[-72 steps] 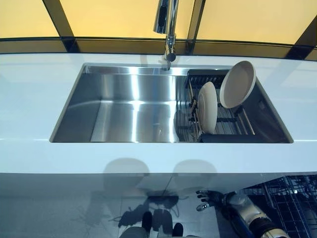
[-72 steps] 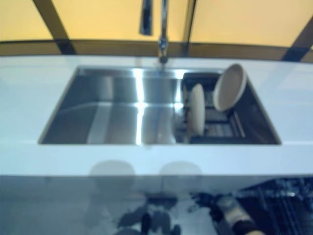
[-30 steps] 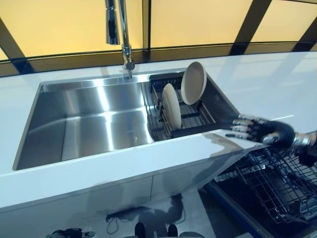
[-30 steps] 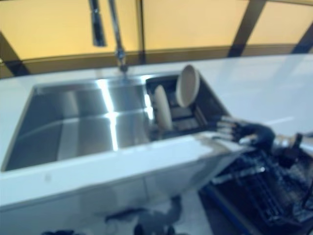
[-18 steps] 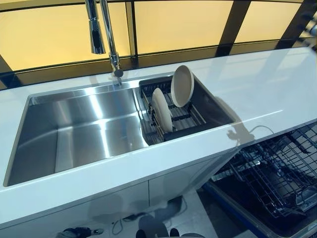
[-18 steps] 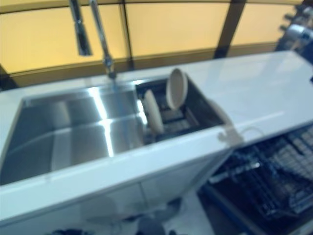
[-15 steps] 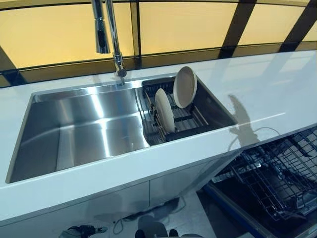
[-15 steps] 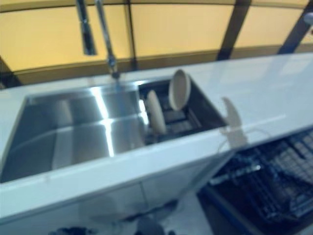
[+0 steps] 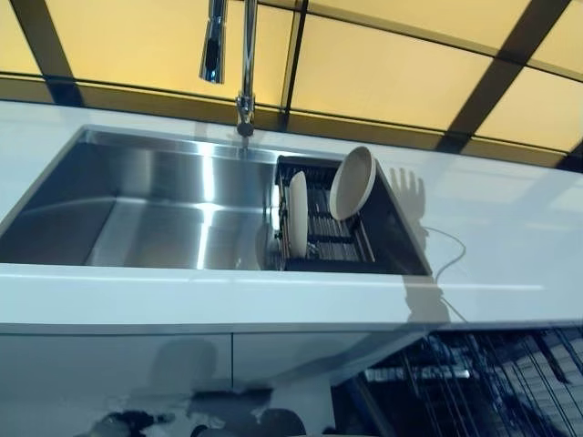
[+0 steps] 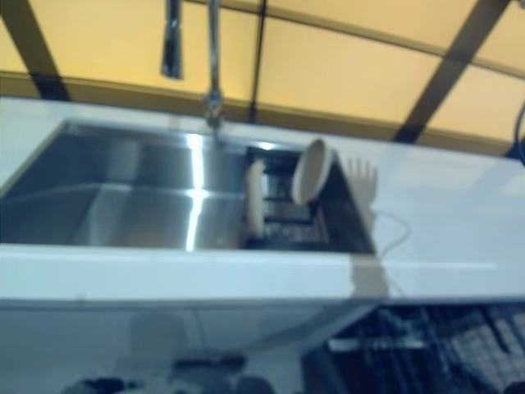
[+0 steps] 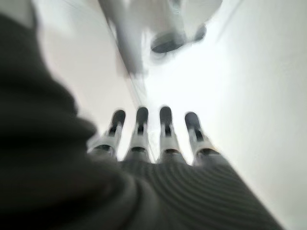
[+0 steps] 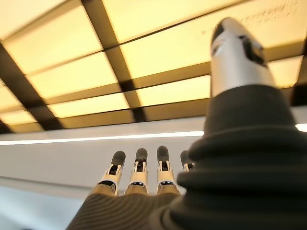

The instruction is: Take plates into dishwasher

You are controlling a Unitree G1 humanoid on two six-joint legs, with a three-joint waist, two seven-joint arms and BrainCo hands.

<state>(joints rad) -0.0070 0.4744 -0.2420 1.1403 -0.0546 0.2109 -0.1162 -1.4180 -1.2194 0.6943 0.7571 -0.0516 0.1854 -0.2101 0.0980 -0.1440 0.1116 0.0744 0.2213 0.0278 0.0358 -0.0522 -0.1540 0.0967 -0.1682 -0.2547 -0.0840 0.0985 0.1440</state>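
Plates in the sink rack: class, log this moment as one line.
plates: two, upright in sink rack | left robot hand: open, empty | right robot hand: open, empty | dishwasher rack: no plates visible

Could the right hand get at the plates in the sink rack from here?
Probably yes. Both plates stand upright in the rack with nothing over them, and the right hand is empty, its fingers straight, though the head views don't show it.
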